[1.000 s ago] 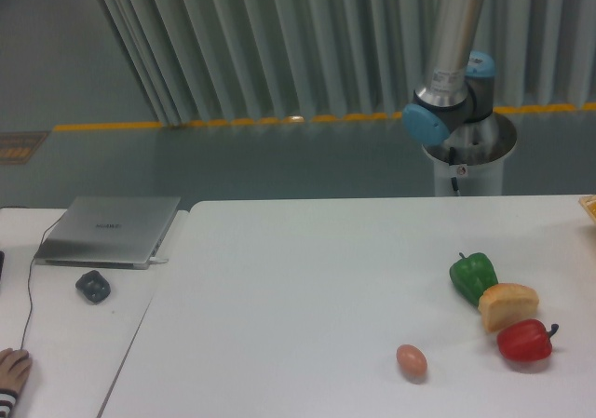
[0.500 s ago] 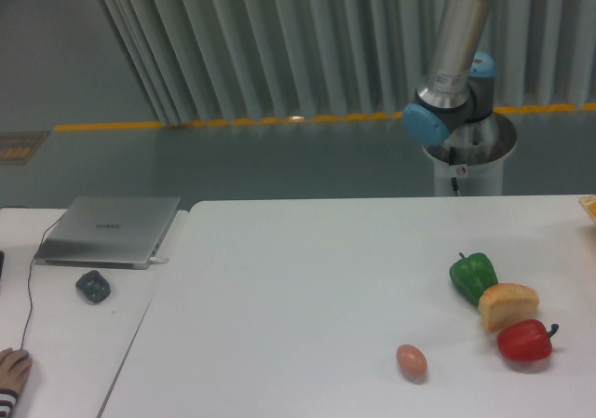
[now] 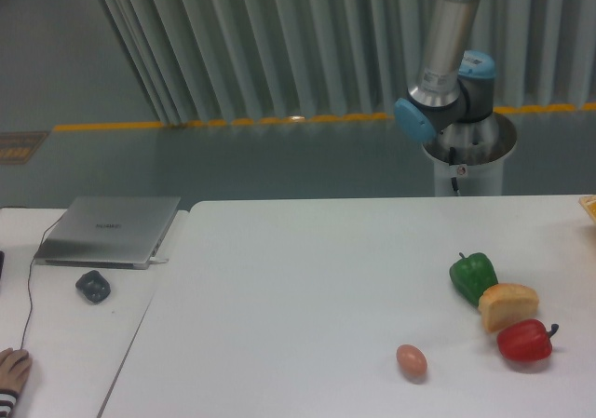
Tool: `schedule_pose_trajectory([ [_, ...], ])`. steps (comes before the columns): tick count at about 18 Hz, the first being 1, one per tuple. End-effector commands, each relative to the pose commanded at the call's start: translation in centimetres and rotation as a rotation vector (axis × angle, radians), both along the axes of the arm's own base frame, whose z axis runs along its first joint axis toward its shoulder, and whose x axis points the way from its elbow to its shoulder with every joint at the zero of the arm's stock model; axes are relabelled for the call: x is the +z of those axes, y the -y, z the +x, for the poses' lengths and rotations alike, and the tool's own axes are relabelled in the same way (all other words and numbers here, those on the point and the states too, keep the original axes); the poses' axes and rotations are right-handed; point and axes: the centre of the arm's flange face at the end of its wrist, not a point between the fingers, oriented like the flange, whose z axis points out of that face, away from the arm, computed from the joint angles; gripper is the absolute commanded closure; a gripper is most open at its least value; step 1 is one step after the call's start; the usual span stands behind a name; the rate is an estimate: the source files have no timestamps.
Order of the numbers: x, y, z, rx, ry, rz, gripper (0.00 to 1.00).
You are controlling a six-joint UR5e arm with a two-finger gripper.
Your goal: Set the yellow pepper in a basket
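Note:
The yellow pepper is out of view. No basket shows either. Only part of the robot arm (image 3: 443, 60) is visible, rising from its base (image 3: 468, 153) behind the table and leaving the frame at the top. The gripper is out of frame. A thin yellow-orange sliver (image 3: 589, 208) sits at the table's right edge; what it is cannot be told.
On the white table (image 3: 298, 288) at the right lie a green pepper (image 3: 473, 276), a tan bread roll (image 3: 508, 305) and a red pepper (image 3: 524, 341) in a row, with an egg (image 3: 412, 361) to their left. A laptop (image 3: 110, 229) and a dark object (image 3: 93, 286) rest on the left table.
The arm's elbow joint has shifted slightly left and down. The items on the table have not moved.

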Motion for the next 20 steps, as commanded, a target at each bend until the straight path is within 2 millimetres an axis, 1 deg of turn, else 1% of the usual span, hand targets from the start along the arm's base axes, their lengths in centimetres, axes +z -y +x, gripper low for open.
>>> schedule_pose_trajectory([
  [1,-0.6,-0.2,0.4,-0.008,0.013,-0.003,0.0],
  [3,-1.1,-1.4,1.6,-0.038,0.048,-0.002,0.0],
  [4,-1.4,-2.1,2.5,-0.054,0.091,-0.004,0.0],
  [5,-1.9,-3.2,3.8,-0.079,0.146,-0.013,0.0],
  [6,-1.9,-4.4,5.1,-0.101,0.182,-0.019,0.0],
  [7,-0.9,-5.1,6.3,-0.116,0.195,-0.018,0.0],
  [10,-0.9,-6.9,9.1,-0.156,0.28,-0.033,0.0],
  [12,0.5,-7.7,10.7,-0.181,0.288,-0.033,0.0],
  [13,0.7,-8.2,11.3,-0.194,0.294,-0.029,0.0],
  [16,1.9,-8.5,12.4,-0.206,0.308,-0.015,0.0],
  [18,3.0,-8.8,13.4,-0.216,0.319,0.019,0.0],
  [19,3.2,-9.5,14.0,-0.233,0.324,0.035,0.0],
  [20,3.4,-9.9,14.1,-0.24,0.325,0.042,0.0],
])
